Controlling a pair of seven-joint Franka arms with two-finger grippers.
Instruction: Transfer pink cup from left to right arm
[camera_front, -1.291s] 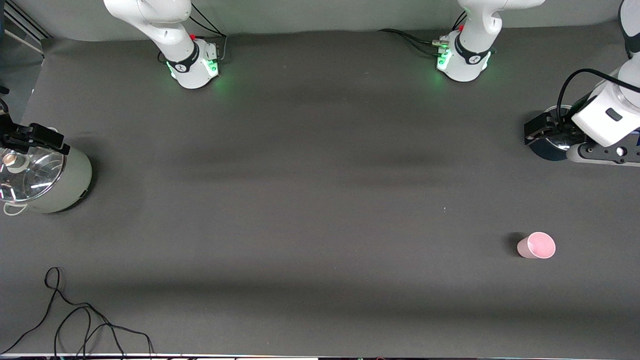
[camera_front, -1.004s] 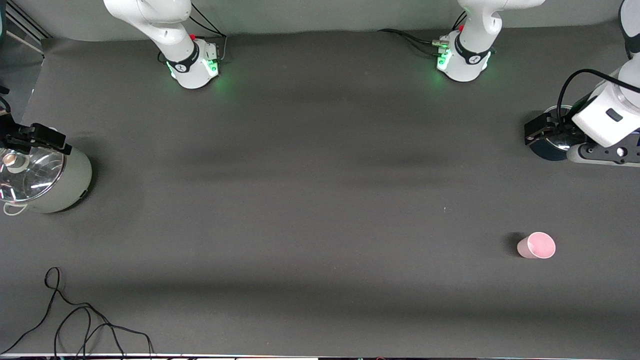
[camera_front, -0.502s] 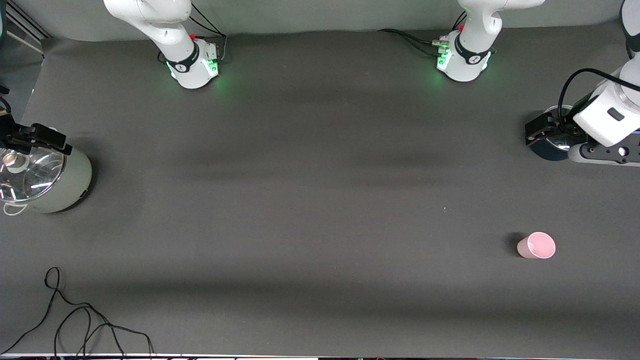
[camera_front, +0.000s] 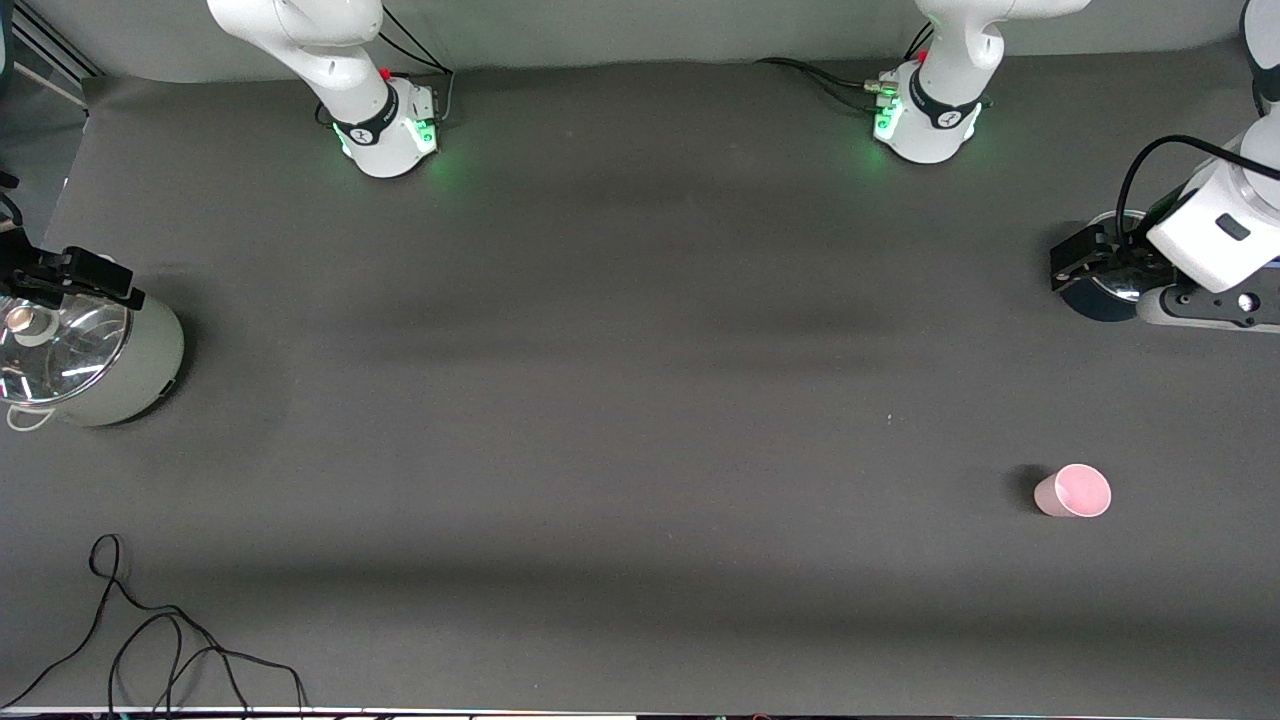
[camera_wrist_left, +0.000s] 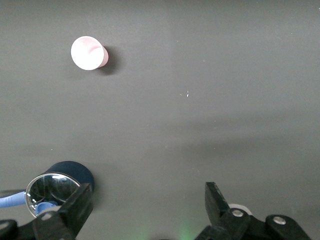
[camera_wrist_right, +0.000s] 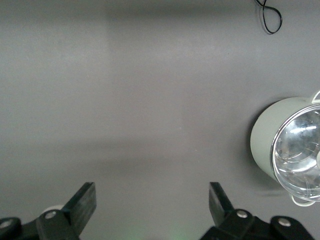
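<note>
The pink cup stands mouth up on the dark table, toward the left arm's end and nearer the front camera than the dark blue pot. It also shows in the left wrist view, apart from the fingers. My left gripper hangs open and empty over the blue pot's rim; the left wrist view shows its jaws spread wide. My right gripper is open and empty over the pale green pot at the right arm's end; it shows open in the right wrist view.
The blue pot has a glass lid. The green pot also has a glass lid and stands at the table's edge. A loose black cable lies near the front edge at the right arm's end.
The left arm's hand has shifted very slightly over the blue pot. The cup and the pots have not moved; the right arm's hand has also shifted very slightly.
</note>
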